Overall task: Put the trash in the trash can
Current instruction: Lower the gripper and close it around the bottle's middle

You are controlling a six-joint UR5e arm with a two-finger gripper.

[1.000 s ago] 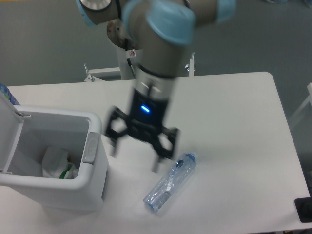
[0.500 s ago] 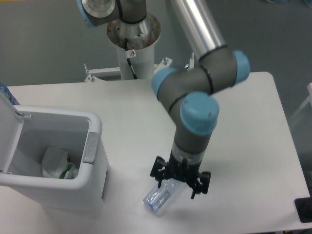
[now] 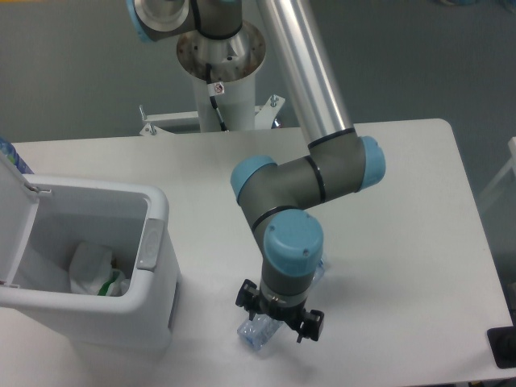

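Right now the hand (image 3: 278,318) is down over the crushed bottle (image 3: 255,334) on the white surface (image 3: 403,210), fingers still above it; they're open and haven't clamped yet. Top-down pose suits a flat-lying bottle. Trash can (image 3: 153,322) sits to the side, lid (image 3: 14,226) open for dropping, paper wrapper (image 3: 97,272) already inside.

Arm swung from the bin side down over the bottle
The gripper (image 3: 279,320) has dropped low and is now above the crushed plastic bottle (image 3: 260,333)
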